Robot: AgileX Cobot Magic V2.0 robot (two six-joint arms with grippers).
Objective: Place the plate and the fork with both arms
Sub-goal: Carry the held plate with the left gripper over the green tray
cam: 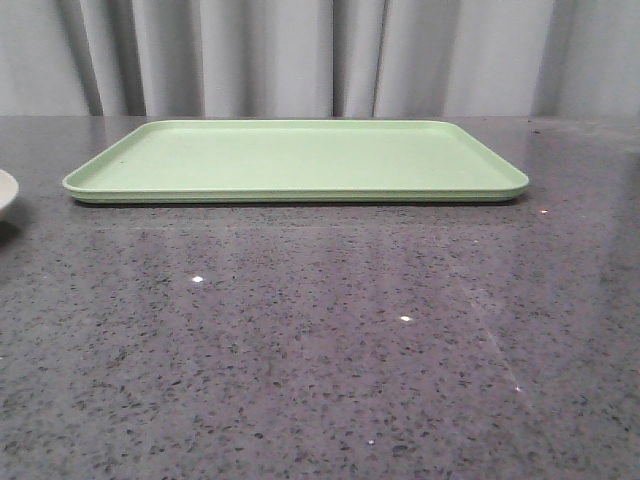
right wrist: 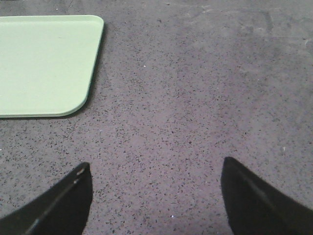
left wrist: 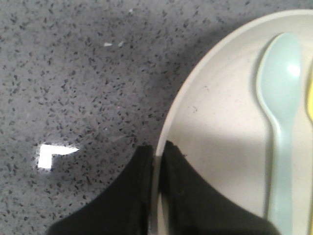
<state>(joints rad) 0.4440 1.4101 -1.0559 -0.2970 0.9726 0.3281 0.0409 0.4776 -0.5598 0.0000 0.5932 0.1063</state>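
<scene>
In the left wrist view the pale plate (left wrist: 220,122) fills one side, and my left gripper (left wrist: 157,149) is shut on its rim, one finger outside and one inside. A pale blue-green spoon (left wrist: 281,127) lies in the plate, and a sliver of the yellow fork (left wrist: 309,98) shows at the frame's edge beside it. In the front view only the plate's edge (cam: 6,192) shows at the far left, and neither arm appears there. My right gripper (right wrist: 154,169) is open and empty above bare dark table.
The light-green tray (cam: 295,158) lies flat at the back middle of the dark speckled table; its corner shows in the right wrist view (right wrist: 46,63). Grey curtains hang behind the table.
</scene>
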